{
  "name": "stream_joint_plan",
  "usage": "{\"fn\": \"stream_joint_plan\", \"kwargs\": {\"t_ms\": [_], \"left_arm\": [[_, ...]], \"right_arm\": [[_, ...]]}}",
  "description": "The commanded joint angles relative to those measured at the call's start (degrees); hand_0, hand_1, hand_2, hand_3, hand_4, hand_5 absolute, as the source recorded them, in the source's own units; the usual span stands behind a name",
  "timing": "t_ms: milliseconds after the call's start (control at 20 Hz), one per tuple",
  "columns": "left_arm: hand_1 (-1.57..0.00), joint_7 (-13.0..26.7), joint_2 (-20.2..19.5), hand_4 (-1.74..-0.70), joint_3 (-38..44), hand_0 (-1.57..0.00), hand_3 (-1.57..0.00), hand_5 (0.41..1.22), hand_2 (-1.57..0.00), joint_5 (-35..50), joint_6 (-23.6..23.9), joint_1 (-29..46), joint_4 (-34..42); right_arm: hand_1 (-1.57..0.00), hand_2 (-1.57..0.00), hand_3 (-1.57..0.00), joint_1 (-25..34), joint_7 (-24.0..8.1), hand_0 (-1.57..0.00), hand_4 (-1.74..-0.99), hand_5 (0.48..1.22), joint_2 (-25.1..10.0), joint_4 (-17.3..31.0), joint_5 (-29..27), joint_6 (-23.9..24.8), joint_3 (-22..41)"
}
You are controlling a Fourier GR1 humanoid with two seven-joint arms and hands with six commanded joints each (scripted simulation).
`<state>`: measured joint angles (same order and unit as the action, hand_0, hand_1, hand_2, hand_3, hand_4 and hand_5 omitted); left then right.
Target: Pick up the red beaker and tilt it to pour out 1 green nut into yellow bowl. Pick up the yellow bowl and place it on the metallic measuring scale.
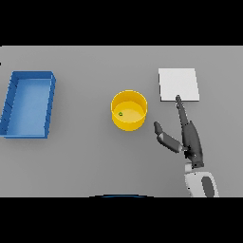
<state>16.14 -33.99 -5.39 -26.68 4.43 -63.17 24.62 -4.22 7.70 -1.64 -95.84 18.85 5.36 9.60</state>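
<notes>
Nearest the viewer, the right hand [190,137] is lying low over the grey worktop [85,152], its fingers [181,105] stretched straight toward the pale measuring scale [178,84] and its thumb spread out toward the yellow bowl [129,110]; it is gripping nothing. That bowl is standing upright mid-worktop, just left of the hand and apart from it, and one green nut [120,114] is already sitting inside. No red beaker is showing anywhere, and the left hand is not appearing either. A blue tray [28,104] is resting well apart at the far left. Judging from the nut, the pouring seems finished, so the bowl's transfer is the step in hand. Next, the hand is needing to swing left, close around the bowl's rim, lift, and carry it onto the scale beyond.
</notes>
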Motion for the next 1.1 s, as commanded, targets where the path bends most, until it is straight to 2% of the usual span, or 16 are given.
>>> {"fn": "stream_joint_plan", "kwargs": {"t_ms": [0, 150, 250, 400, 600, 700, 750, 800, 900, 1000, 1050], "left_arm": [[-1.57, 0.31, 0.19, -1.74, 1.03, -1.57, -1.47, 1.221, -1.57, 1.86, 0.76, 2.75, 2.9], [-1.57, 5.33, 0.12, -1.74, 2.53, -1.57, -1.48, 1.221, -1.57, 5.09, 2.08, 9.91, 12.16], [-1.57, 8.76, 1.51, -1.74, 3.04, -1.57, -1.45, 1.221, -1.57, 7.27, 3.77, 16.14, 19.31], [-1.57, 10.48, 2.29, -1.74, 3.54, -1.57, -1.45, 1.221, -1.57, 8.67, 6.05, 23.26, 28.0], [-1.57, 13.1, 4.35, -1.74, 4.13, -1.57, -1.51, 1.221, -1.57, 9.67, 8.36, 28.7, 34.34], [-1.57, 13.98, 5.19, -1.74, 4.55, -1.57, -1.53, 1.173, -1.57, 10.35, 9.01, 31.46, 36.48], [-1.57, 14.92, 5.79, -1.74, 4.5, -1.57, -1.54, 1.151, -1.57, 10.5, 9.51, 31.98, 37.71], [-1.57, 15.56, 5.97, -1.74, 4.39, -1.57, -1.55, 1.123, -1.57, 10.55, 9.58, 32.94, 38.67], [-1.57, 15.69, 5.77, -1.74, 3.53, -1.57, -1.56, 1.046, -1.57, 9.95, 9.34, 35.11, 41.11], [-1.57, 16.05, 5.44, -1.65, 2.5, -1.57, -1.56, 0.941, -1.57, 8.74, 9.01, 36.49, 42.4], [-1.57, 17.0, 4.84, -1.54, 2.48, -1.57, -1.56, 0.892, -1.57, 8.57, 8.2, 36.56, 42.84]], "right_arm": [[0.0, 0.0, 0.0, -0.17, -0.38, 0.0, -1.052, 0.648, -0.21, -0.59, 0.5, 0.06, 0.21], [0.0, 0.0, 0.0, 0.2, -0.09, 0.0, -1.041, 0.65, -0.15, 0.21, 0.24, -0.43, 0.38], [0.0, 0.0, 0.0, -0.33, -0.04, 0.0, -1.026, 0.648, -0.45, -0.58, 0.49, -0.45, 0.43], [0.0, 0.0, 0.0, -0.4, 0.15, 0.0, -1.02, 0.646, -0.68, 0.66, 0.16, -0.74, 0.14], [0.0, 0.0, 0.0, -0.83, 1.51, 0.0, -1.004, 0.648, -0.68, 0.65, -0.86, -1.26, -0.09], [0.0, 0.0, 0.0, -0.54, 1.23, 0.0, -1.006, 0.647, -0.04, 1.34, -1.29, -1.15, -0.17], [0.0, 0.0, 0.0, -1.34, 3.17, 0.0, -1.012, 0.65, -0.54, 0.53, -1.37, -1.48, -0.05], [0.0, 0.0, 0.0, -0.78, 1.84, 0.0, -1.01, 0.65, -0.14, 0.86, -0.55, -0.85, 0.15], [0.0, 0.0, 0.0, -0.97, 2.13, 0.0, -1.013, 0.644, -0.75, 0.07, -0.78, -0.94, -0.21], [0.0, 0.0, 0.0, -0.33, 1.06, 0.0, -1.021, 0.636, -0.62, 1.31, -0.14, -0.49, -0.23], [0.0, 0.0, 0.0, -0.61, 1.74, 0.0, -1.021, 0.636, -0.99, 1.29, -0.26, -0.59, -0.43]]}}
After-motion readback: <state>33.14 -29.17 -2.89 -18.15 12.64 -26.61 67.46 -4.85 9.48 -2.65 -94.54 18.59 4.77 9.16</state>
